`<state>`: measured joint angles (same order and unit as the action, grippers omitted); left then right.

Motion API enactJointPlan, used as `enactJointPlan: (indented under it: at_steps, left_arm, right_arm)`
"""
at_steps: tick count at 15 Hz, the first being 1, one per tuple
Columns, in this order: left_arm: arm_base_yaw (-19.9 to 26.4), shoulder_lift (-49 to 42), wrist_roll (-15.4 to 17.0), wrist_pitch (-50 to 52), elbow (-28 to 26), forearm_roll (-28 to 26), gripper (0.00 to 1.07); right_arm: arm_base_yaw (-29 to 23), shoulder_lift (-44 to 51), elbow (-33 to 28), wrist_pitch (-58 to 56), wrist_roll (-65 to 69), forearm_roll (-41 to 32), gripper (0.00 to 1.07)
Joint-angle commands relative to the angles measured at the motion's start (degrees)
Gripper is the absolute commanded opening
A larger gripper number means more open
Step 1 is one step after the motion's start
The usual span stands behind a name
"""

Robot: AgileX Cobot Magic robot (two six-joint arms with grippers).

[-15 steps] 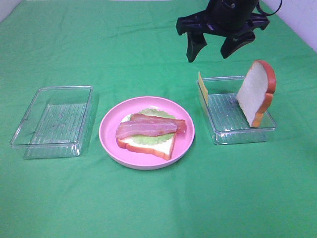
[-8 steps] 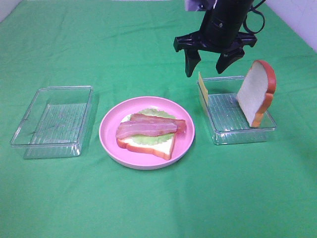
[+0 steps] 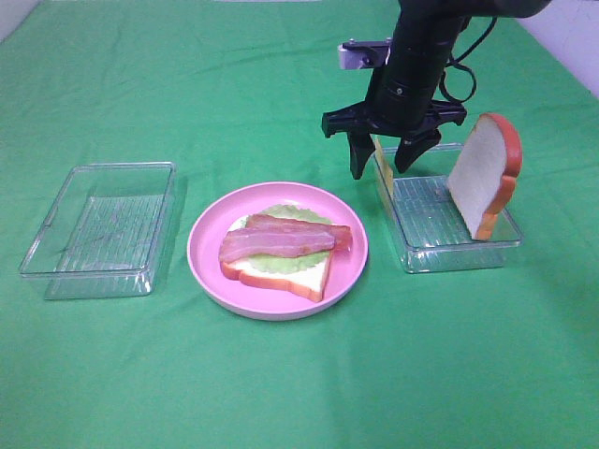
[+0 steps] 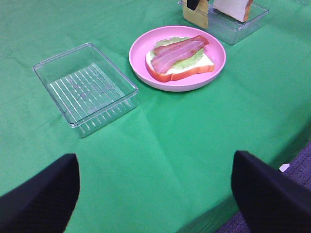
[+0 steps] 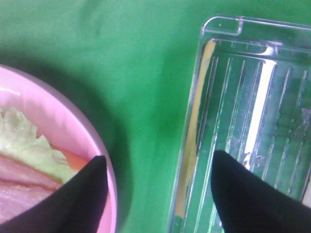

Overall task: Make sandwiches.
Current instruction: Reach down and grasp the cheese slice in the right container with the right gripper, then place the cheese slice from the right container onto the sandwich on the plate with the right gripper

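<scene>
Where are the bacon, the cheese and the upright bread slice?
bacon (image 3: 281, 240): high view, strip's middle.
cheese (image 4: 197, 17): left wrist view, flat face.
upright bread slice (image 3: 479, 178): high view, white face.

No text, label, brand, number or sign can be read in any of the views. A pale patch on the right arm is the only thing that might carry print, and it is too small and blurred to tell.

light: bright, even | shadows: soft patch on surface under right tool | glare: white streaks on tray ribs beside it | focus: right wrist view blurred
</scene>
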<state>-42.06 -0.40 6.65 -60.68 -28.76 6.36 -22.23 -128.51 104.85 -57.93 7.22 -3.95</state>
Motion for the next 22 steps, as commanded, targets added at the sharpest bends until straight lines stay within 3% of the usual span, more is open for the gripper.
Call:
enactJointPlan:
  at_steps: [1, 2, 4, 8, 17, 19, 22]
  left_arm:
    - [-0.40, -0.40, 0.11, 0.52, 0.11, -0.40, 0.80]
    - [-0.40, -0.40, 0.11, 0.52, 0.11, -0.40, 0.80]
    - [-0.40, -0.40, 0.11, 0.52, 0.11, -0.40, 0.80]
    - [-0.40, -0.40, 0.11, 0.52, 0.11, -0.40, 0.80]
    - [-0.40, -0.40, 0.11, 0.52, 0.11, -0.40, 0.80]
    - [-0.40, -0.40, 0.11, 0.52, 0.11, -0.40, 0.80]
    - [-0.40, -0.40, 0.11, 0.52, 0.11, -0.40, 0.80]
  right_arm:
    - [0.29, -0.69, 0.29, 0.74, -0.40, 0.46, 0.48]
    - [0.29, -0.69, 0.29, 0.74, -0.40, 0.46, 0.36]
    - [0.29, -0.69, 0.29, 0.74, -0.40, 0.46, 0.21]
    - [0.29, -0.63, 0.29, 0.29, -0.40, 1.09, 0.00]
    - [0.29, 6.30, 0.57, -1.03, -0.46, 1.55, 0.00]
    - [0.17, 10.08, 0.57, -1.89, -2.52, -1.60, 0.00]
    - [0.11, 13.64, 0.57, -4.53, -11.86, -13.35, 0.00]
